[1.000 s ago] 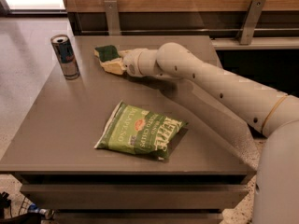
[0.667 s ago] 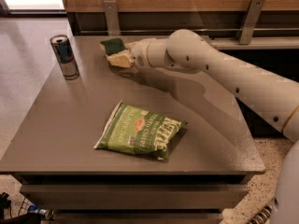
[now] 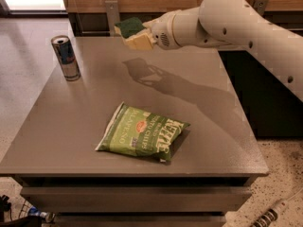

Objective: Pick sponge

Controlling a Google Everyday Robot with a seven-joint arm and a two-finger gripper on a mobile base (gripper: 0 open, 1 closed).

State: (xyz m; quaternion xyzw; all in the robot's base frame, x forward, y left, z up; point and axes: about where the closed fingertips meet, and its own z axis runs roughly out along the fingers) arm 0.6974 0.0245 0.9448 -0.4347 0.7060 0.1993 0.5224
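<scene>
The sponge [image 3: 131, 30], dark green on top with pale yellow foam below, is held in the air above the far middle of the grey table [image 3: 85, 122]. My gripper [image 3: 142, 34] is shut on it, reaching in from the right at the end of the white arm [image 3: 227, 18]. The sponge's shadow falls on the tabletop below it.
A large green chip bag [image 3: 142, 134] lies flat near the table's front middle. A dark drink can [image 3: 65, 57] stands upright at the far left. A wooden bench back with metal brackets runs behind the table. The floor lies left and right of it.
The gripper has lifted the sponge off the table's far edge and carried it up and to the right. The bag and the can have not moved.
</scene>
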